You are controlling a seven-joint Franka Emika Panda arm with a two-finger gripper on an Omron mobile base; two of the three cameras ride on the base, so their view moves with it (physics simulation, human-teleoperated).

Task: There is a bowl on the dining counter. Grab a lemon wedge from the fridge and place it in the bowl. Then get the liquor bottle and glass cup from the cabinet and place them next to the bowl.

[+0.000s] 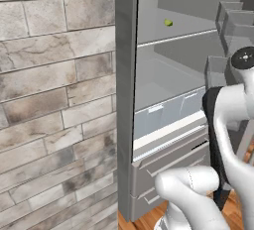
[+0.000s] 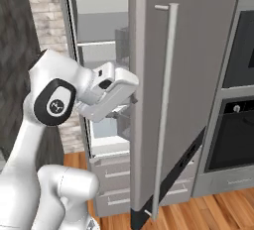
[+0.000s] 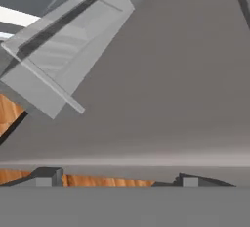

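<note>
A: Where's the lemon wedge [image 1: 168, 23]?
B: Left base view: small yellow-green piece on an upper shelf [image 1: 188, 28] inside the open fridge [image 1: 163, 75]. Sits alone, towards the back of the shelf, left of the grey door bins [image 1: 230, 23]. Too small to make out its shape.
A: Gripper?
B: Gripper [image 3: 117, 179] has its two dark tips spread wide in the hand view, nothing between them. Jaws open, holding nothing, touching nothing I can see. Just past the tips there's a broad grey panel with wood floor [image 3: 10, 113] showing beyond it.
A: Where's the hand in the scene?
B: Right base view: hand is at the edge of the fridge door [image 2: 183, 90], roughly mid-height, just left of it and well below the wedge's shelf. Fingertips visible by the door there.
A: Door?
B: Swung open, long vertical handle [image 2: 165, 105] on its outer face. Drawers [image 1: 168, 162] below the shelves are closed.
</note>
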